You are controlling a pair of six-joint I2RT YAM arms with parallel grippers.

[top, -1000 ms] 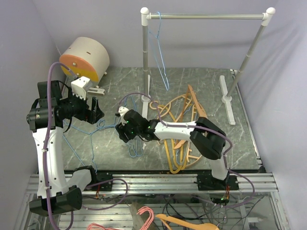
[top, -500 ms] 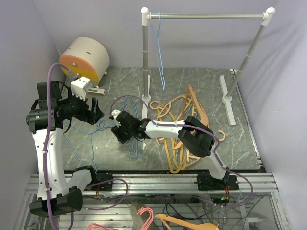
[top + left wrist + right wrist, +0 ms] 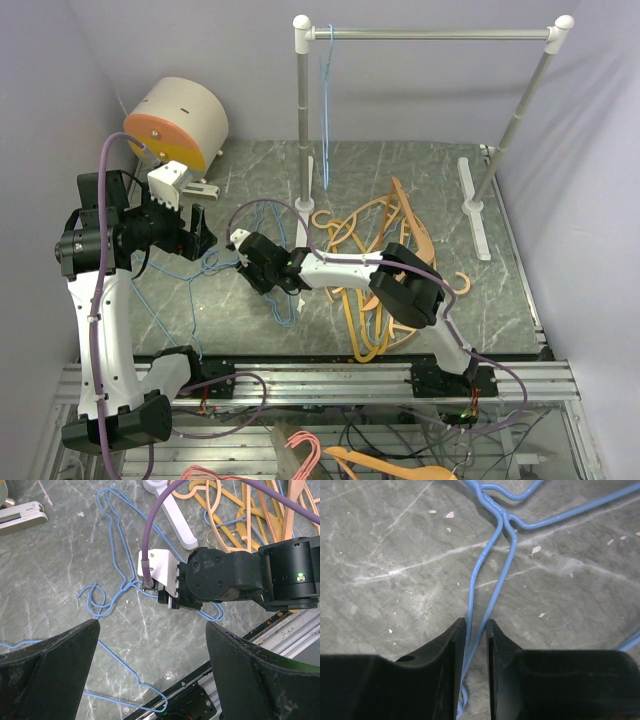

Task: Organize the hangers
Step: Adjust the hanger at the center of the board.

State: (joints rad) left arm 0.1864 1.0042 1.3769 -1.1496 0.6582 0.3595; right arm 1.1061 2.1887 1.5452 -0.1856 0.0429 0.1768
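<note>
My right gripper (image 3: 258,262) is low over the table with its jaws slightly open around the two wires of a thin light-blue wire hanger (image 3: 492,545); the wires run between its fingertips (image 3: 476,622). That hanger's blue loop shows under the gripper (image 3: 285,305). Other blue wire hangers (image 3: 190,275) lie tangled on the table to the left, also seen in the left wrist view (image 3: 117,560). One blue hanger (image 3: 325,110) hangs on the rail (image 3: 430,34). A pile of orange and tan hangers (image 3: 375,250) lies at the centre right. My left gripper (image 3: 198,232) is open and empty above the blue hangers (image 3: 152,627).
A round tan and orange drum (image 3: 178,122) stands at the back left. The rack's white posts (image 3: 302,120) and feet (image 3: 470,205) stand on the grey marble table (image 3: 250,170). Purple cables loop over both arms. Pink and orange hangers lie below the table's front edge (image 3: 310,450).
My right gripper has moved a little left along the blue hanger. The blue hanger on the rail has swung and turned edge-on. The left arm has held still.
</note>
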